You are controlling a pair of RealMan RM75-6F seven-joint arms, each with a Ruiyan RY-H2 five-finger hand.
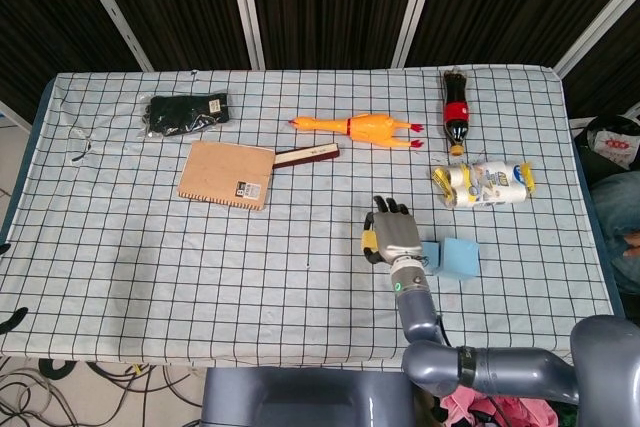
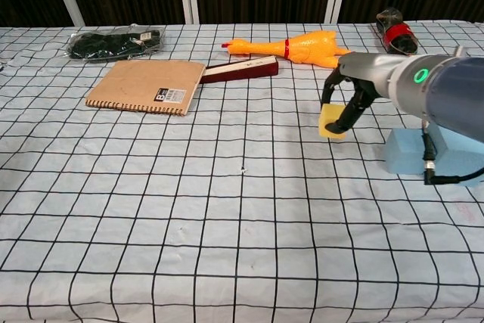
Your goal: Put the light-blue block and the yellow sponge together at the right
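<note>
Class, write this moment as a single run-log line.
right hand holds yellow sponge | sponge left of light-blue block | left hand at left edge of head view

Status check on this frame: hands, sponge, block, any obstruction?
Right hand grips yellow sponge, just left of light-blue block. Left hand just in view at the head view's left edge. Nothing between sponge and block.

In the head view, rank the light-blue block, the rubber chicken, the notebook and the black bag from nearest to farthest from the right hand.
From the right hand, which holds the yellow sponge:
1. Light-blue block, just to its right.
2. Rubber chicken, beyond the hand, toward the far edge.
3. Notebook, off to the left.
4. Black bag, far left corner.
</note>
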